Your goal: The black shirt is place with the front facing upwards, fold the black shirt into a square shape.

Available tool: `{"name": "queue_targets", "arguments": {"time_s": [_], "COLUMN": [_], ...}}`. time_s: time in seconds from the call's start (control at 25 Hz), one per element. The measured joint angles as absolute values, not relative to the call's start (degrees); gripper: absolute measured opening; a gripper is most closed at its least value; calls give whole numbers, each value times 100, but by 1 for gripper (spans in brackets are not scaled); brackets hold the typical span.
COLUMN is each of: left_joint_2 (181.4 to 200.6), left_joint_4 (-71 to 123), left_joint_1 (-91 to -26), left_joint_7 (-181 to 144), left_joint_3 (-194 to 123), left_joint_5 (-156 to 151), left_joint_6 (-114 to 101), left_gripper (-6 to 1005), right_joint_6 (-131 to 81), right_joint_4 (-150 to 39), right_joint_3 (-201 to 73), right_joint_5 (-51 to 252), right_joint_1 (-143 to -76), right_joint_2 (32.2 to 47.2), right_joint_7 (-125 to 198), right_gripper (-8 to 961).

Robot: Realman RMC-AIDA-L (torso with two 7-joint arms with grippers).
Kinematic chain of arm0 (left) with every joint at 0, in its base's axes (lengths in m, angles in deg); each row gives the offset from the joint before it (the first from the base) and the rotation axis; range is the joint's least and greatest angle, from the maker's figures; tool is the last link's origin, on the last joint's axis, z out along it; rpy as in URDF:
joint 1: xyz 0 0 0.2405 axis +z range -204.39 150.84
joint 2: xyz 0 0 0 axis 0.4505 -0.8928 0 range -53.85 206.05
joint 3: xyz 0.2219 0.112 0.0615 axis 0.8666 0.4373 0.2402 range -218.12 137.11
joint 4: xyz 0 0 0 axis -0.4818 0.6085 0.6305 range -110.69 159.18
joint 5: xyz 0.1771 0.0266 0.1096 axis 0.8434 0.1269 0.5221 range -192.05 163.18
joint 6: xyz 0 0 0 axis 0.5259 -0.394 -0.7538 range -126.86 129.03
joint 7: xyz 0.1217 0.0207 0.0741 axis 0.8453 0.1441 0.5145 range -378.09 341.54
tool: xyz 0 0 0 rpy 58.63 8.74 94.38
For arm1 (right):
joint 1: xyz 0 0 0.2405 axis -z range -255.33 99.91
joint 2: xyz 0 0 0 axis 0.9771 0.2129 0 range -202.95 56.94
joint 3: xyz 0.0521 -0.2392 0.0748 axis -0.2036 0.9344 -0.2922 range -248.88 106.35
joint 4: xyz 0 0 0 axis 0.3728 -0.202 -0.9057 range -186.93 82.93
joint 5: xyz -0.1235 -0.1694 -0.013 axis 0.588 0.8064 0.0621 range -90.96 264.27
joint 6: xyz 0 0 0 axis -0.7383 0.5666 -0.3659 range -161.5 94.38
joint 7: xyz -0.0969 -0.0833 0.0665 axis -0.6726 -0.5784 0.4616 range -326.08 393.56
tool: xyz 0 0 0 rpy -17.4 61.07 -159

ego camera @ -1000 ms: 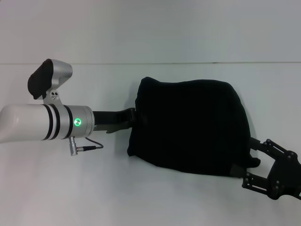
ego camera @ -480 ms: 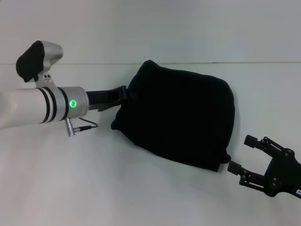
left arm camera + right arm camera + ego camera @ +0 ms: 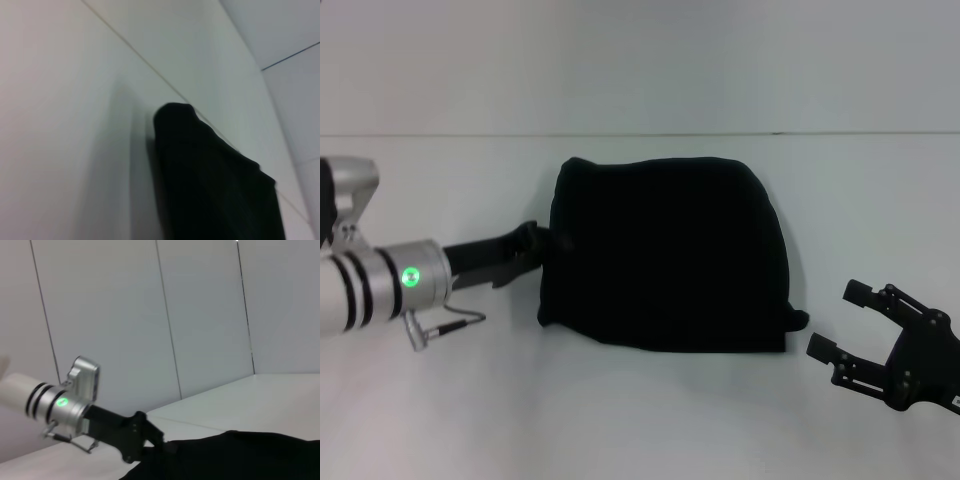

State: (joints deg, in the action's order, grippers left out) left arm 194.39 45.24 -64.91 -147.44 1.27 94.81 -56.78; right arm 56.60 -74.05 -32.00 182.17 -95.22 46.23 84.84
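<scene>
The black shirt (image 3: 665, 255) lies folded into a rough square at the middle of the white desk (image 3: 620, 420), plain black side up. The left pincer (image 3: 542, 242) is clenched on the shirt's left edge. The right pincer (image 3: 842, 322) hovers released just right of its near right corner, not touching.

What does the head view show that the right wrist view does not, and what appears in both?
Only the head view shows the right gripper, open, apart from the shirt's right edge, and the shirt's whole folded outline. The right wrist view shows the panelled wall behind. Both show the shirt and the left gripper at its left edge.
</scene>
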Motion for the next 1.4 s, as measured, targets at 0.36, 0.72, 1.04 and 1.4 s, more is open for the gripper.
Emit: {"name": "queue_targets", "arguments": {"time_s": [0.36, 0.72, 1.04, 1.4], "left_joint_2": [19611, 19517, 19503, 19676], "left_joint_4": [4483, 4609, 4868, 5220], "left_joint_1": [-6095, -5934, -5524, -4922], "left_joint_7": [-14594, -13709, -10489, -7457], "left_joint_3": [24, -47, -1032, -1062], "left_joint_5": [9321, 9331, 9320, 9436], "left_joint_6": [-6108, -6738, -8176, -9246], "left_gripper": [195, 235, 466, 839], "right_joint_6": [5649, 5618, 5494, 5137], "right_joint_4": [-7405, -7347, -7036, -6701], "right_joint_3": [-3324, -3798, -3886, -3534], "right_joint_5": [18225, 18223, 18234, 18520], "right_joint_1": [-9529, -9525, -9669, -9884], "right_joint_2": [4626, 4649, 4669, 4711], "right_joint_7": [8460, 8417, 7554, 7225], "right_gripper": [945, 945, 945, 944]}}
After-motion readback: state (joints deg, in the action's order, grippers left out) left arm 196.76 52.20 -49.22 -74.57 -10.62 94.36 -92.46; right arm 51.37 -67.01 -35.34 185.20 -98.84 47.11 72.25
